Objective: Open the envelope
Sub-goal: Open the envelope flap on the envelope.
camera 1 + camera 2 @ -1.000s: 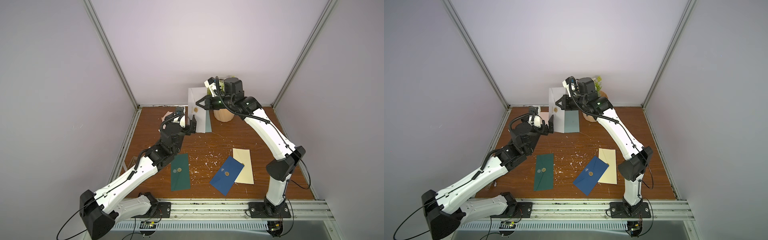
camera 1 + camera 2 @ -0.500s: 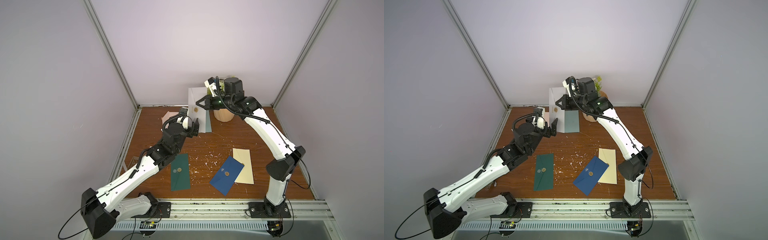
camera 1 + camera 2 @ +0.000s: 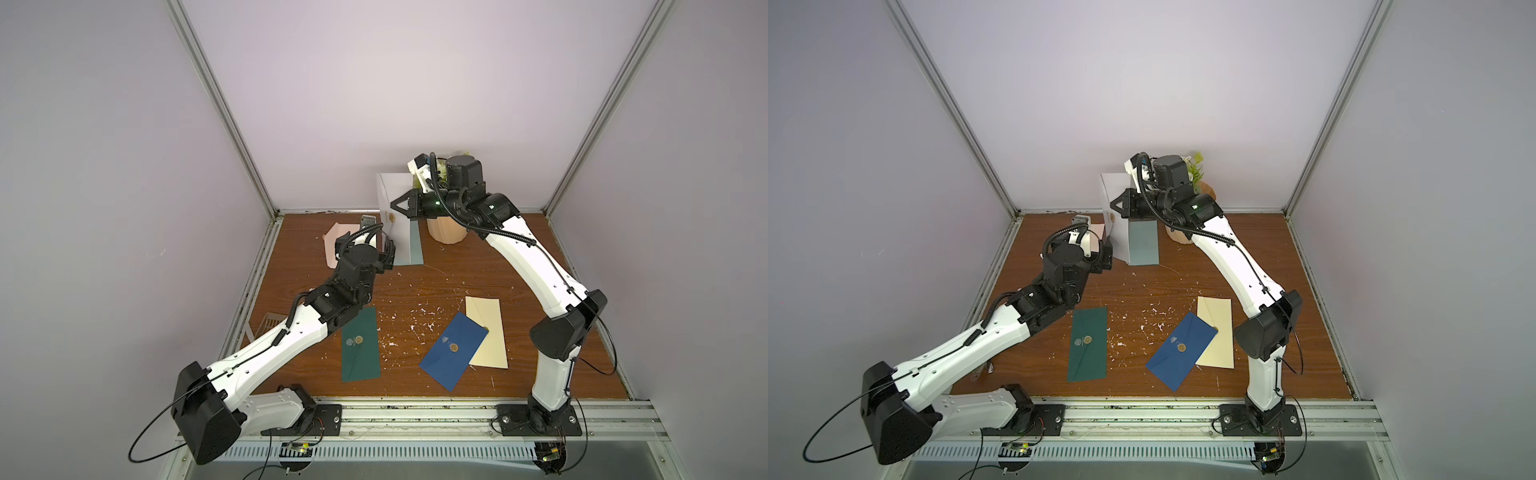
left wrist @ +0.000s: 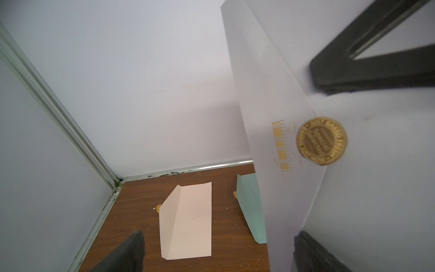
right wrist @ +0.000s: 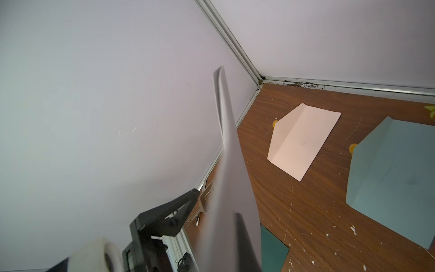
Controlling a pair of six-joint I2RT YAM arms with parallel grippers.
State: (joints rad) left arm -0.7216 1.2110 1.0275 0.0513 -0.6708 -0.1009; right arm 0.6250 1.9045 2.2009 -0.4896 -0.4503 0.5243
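The right end effector (image 3: 395,205) is clamping the envelope (image 3: 390,191) upright above the back of the desk (image 3: 457,282); the left end effector (image 3: 379,237) is gaping beside its lower part.
The left one should be closing on the flap (image 4: 270,94) alone, at its tip by the gold seal (image 4: 321,140), then peeling away from the body; catching both layers would probably stall it. The left wrist view is showing seal and flap seam clearly, where both top views are giving a speck; the right wrist view is catching the envelope edge-on.
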